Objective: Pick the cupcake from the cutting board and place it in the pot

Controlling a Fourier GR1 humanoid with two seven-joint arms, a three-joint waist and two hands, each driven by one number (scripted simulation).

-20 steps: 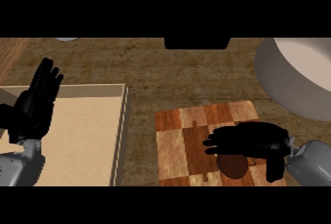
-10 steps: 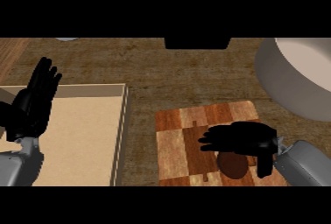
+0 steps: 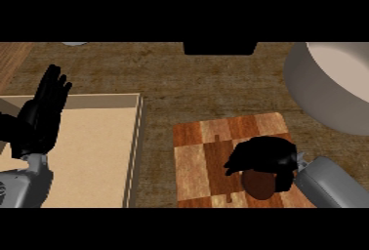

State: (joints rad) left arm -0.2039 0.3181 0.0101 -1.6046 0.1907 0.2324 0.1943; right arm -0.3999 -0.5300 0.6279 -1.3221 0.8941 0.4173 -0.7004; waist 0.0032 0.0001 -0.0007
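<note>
Head view, right hand (image 3: 263, 154) palm-down over the board (image 3: 198, 156), fingers starting to curl over the cupcake (image 3: 259, 185), left hand (image 3: 43, 114) upright at the left edge, fingers straight and together, one cupcake, one board, one pot (image 3: 331, 88), cupcake dark brown and round, on the board's near end, well apart from the pot.

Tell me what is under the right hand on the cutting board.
A brown round cupcake shows partly under the right hand, on the cutting board. The hand covers its upper part.
</note>
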